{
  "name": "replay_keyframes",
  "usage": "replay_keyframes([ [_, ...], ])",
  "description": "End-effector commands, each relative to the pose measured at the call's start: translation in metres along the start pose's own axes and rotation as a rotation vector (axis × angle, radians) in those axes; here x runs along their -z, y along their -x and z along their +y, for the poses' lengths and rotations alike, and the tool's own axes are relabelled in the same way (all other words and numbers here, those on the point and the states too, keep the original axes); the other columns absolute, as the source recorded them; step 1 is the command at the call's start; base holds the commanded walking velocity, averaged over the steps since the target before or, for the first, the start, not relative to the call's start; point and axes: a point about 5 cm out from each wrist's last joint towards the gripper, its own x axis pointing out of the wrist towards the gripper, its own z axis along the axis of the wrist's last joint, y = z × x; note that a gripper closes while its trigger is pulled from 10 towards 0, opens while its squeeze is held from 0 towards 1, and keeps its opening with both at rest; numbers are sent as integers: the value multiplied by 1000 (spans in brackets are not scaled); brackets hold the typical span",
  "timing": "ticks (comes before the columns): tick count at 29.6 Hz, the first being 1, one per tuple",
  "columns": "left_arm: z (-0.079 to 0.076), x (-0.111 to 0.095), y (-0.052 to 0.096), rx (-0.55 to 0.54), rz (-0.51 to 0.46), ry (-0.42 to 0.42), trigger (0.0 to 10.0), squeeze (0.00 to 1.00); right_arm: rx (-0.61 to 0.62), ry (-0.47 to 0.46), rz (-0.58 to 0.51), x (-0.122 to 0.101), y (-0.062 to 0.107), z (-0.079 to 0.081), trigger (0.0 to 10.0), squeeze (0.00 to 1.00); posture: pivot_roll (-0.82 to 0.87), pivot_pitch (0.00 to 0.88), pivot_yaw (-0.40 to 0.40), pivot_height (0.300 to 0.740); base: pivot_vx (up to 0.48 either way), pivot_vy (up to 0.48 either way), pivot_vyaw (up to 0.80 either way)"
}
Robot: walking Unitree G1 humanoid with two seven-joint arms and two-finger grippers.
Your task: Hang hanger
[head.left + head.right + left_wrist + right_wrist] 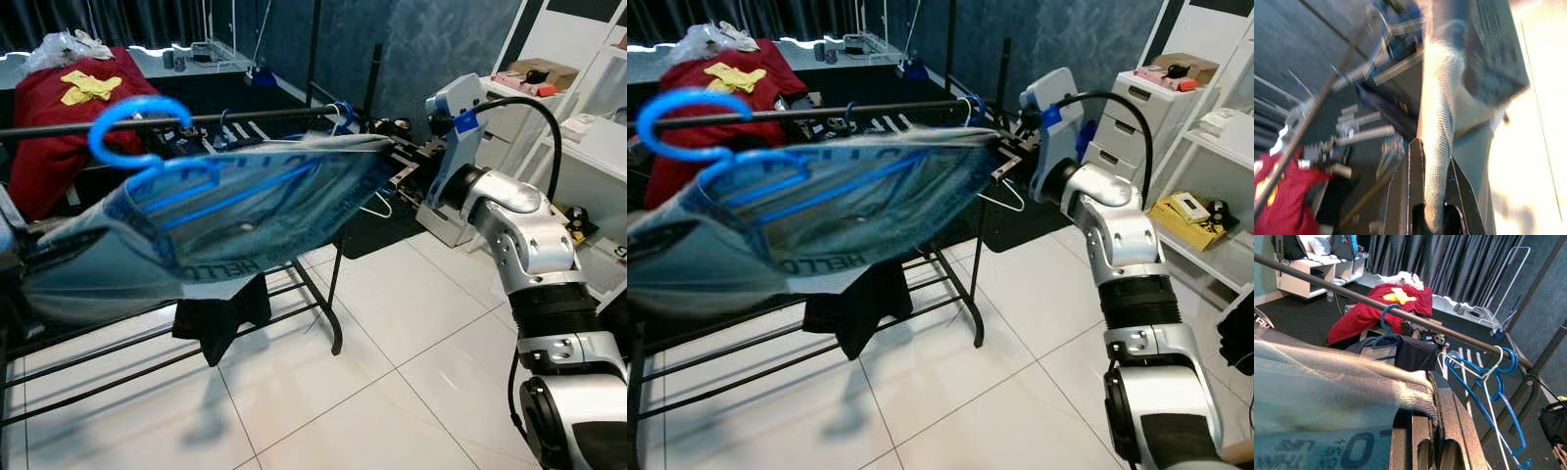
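We have the blue hanger (147, 147), with the grey garment (225, 220) on it, stretched level between our two pincers. The left gripper (1434, 215) is clenched on one end of the cloth and the right gripper (1436, 431) on the other. The hook sits just in front of the rail (167, 122), seemingly not yet over it. We should lift both ends evenly, carry the hook over the rail, then lower.

Head cams look down at rack (196, 119); wrist cams close.
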Motion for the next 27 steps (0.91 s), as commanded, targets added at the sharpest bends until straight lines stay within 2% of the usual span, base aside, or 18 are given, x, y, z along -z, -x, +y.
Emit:
replay_keyframes([
  [1,1,-1,0,22,29,-37,10000,0,64,-3,5,-1,5,-11,0,0,-54,0,-91,740,0,0,0],
  [2,0,4,-1,30,69,-51,10000,0,66,-5,1,-1,5,-11,0,0,-53,0,-90,740,0,0,0],
  [3,0,4,-1,30,69,-51,10000,0,66,-5,1,-1,5,-11,0,0,-53,0,-90,740,0,0,0],
  [4,-2,15,-3,32,152,-74,10000,0,68,-7,-3,-1,4,-11,0,0,-52,0,-90,740,0,0,0],
  [5,-2,15,-3,32,152,-74,10000,0,68,-7,-3,-1,4,-11,0,0,-52,0,-90,740,0,0,0],
  [7,-7,29,-7,52,240,-98,10000,0,69,-9,-7,-1,4,-11,0,0,-52,0,-89,740,0,0,0],
  [13,-15,31,-12,83,232,-90,10000,0,70,-6,-7,-1,4,-12,0,0,-54,0,-88,740,0,0,0],
  [18,-21,32,-16,125,277,-129,10000,0,72,0,-4,0,4,-12,0,0,-51,0,-74,740,0,0,0],
  [20,-22,29,-20,120,244,-122,10000,0,70,-2,-11,-3,4,-13,0,0,-52,0,-72,740,0,0,0],
  [21,-22,24,-24,98,196,-102,10000,0,73,-2,-14,-4,4,-13,0,0,-50,0,-71,740,0,0,0],
  [22,-22,24,-24,98,196,-102,10000,0,73,-2,-14,-4,4,-13,0,0,-50,0,-71,740,0,0,0],
  [23,-19,16,-26,62,113,-73,10000,0,77,-1,-11,-3,5,-14,0,0,-46,0,-71,740,0,0,0],
  [24,-19,16,-26,62,113,-73,10000,0,77,-1,-11,-3,5,-14,0,0,-46,0,-71,740,0,0,0],
  [25,-13,6,-25,25,28,-49,10000,0,79,1,-3,-1,6,-14,0,0,-34,0,-63,740,0,0,0],
  [27,-13,6,-25,25,28,-49,10000,0,79,1,-3,-1,6,-14,0,0,-34,0,-63,740,0,0,0],
])
